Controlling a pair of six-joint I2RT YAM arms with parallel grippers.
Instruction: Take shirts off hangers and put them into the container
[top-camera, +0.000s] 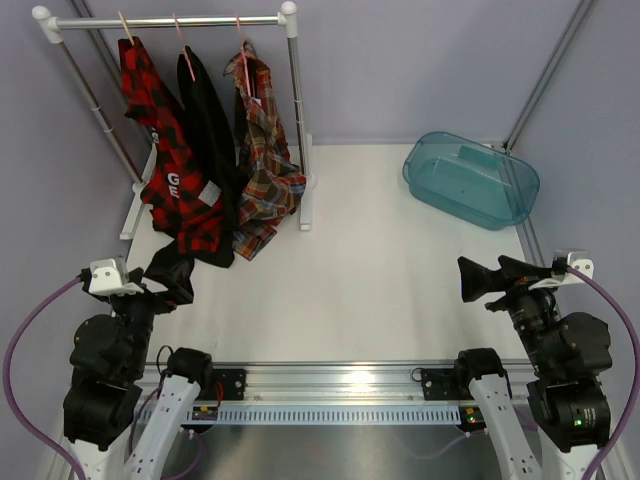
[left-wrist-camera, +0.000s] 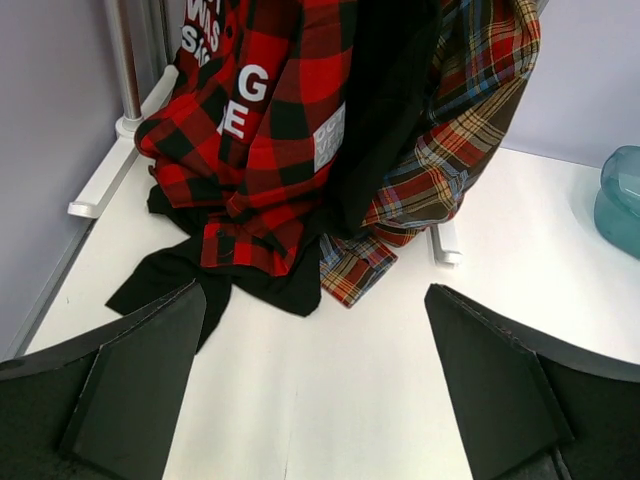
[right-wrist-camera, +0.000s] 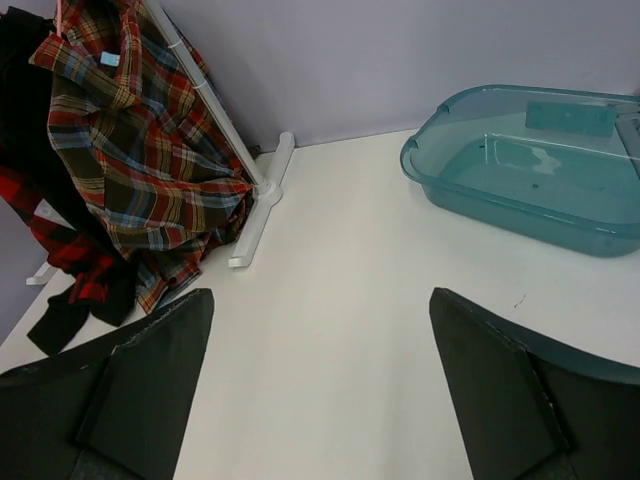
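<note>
Three shirts hang on one beige and two pink hangers (top-camera: 240, 30) from a white rail at the back left. They are a red-and-black check one (top-camera: 172, 175) with white letters, a plain black one (top-camera: 212, 130) and a tartan one (top-camera: 268, 170), and their hems rest on the table. The teal container (top-camera: 515, 205) sits at the back right with nothing in it. My left gripper (top-camera: 172, 277) hovers open just short of the black hem. My right gripper (top-camera: 492, 272) is open in front of the container. The left wrist view shows the shirts (left-wrist-camera: 270, 130), and the right wrist view shows the container (right-wrist-camera: 520, 215) and the tartan shirt (right-wrist-camera: 140, 150).
The white rail (top-camera: 170, 20) stands on two posts with flat feet (top-camera: 305, 195) on the table. Purple walls close in the back and sides. A metal track (top-camera: 340, 385) runs along the near edge between the arm bases.
</note>
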